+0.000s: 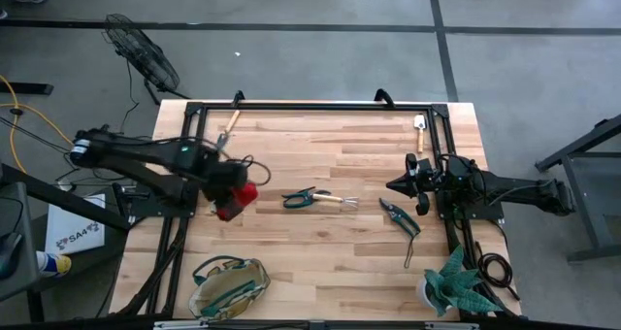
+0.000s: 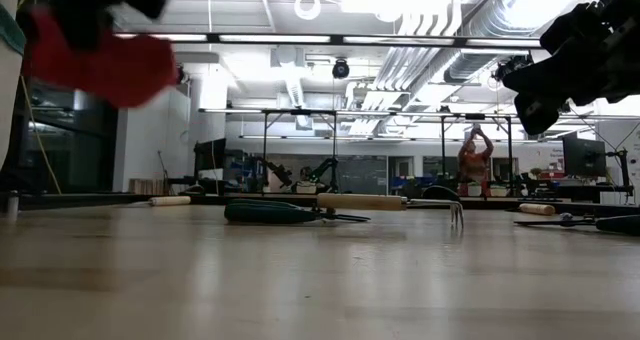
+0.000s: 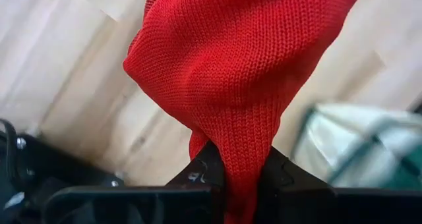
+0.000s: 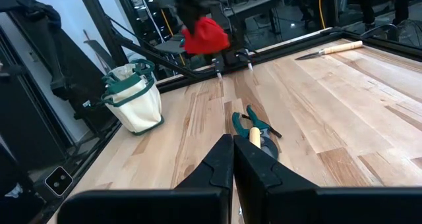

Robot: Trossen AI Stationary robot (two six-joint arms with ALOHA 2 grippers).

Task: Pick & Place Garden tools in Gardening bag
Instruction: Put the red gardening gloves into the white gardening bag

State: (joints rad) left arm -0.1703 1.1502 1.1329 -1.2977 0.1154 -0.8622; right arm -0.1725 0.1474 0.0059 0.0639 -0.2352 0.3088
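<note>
Step in hand: the left gripper (image 3: 241, 178) has its two dark fingers clamped on the red knitted glove (image 3: 237, 72) and holds it lifted above the wooden table (image 1: 330, 262), as the low view shows; the carry to the bag is, I judge, the next part.
Where the glove is: in the air over the left side of the table, well apart from the bag, which stands near the front edge.
How to do it well: keep the grip firm, because only a narrow fold of the soft cloth sits between the fingers; bring the glove right over the mouth of the bag and lower it inside before the fingers part, so the hanging cloth does not catch on the looped handles.
Container: the small round beige fabric bag with green trim (image 1: 230, 284) stands upright with its mouth open.
Content of the bag: I see no tool in it, but its inside is poorly visible, so I cannot be sure.
Tools left on the table: the green-handled pruning shears (image 1: 303, 198), the dark pruners (image 1: 400, 218), two wooden-handled trowels and a wooden-handled hand rake.
Right gripper (image 4: 232, 159): fingers together, empty, waiting at the right side.
</note>
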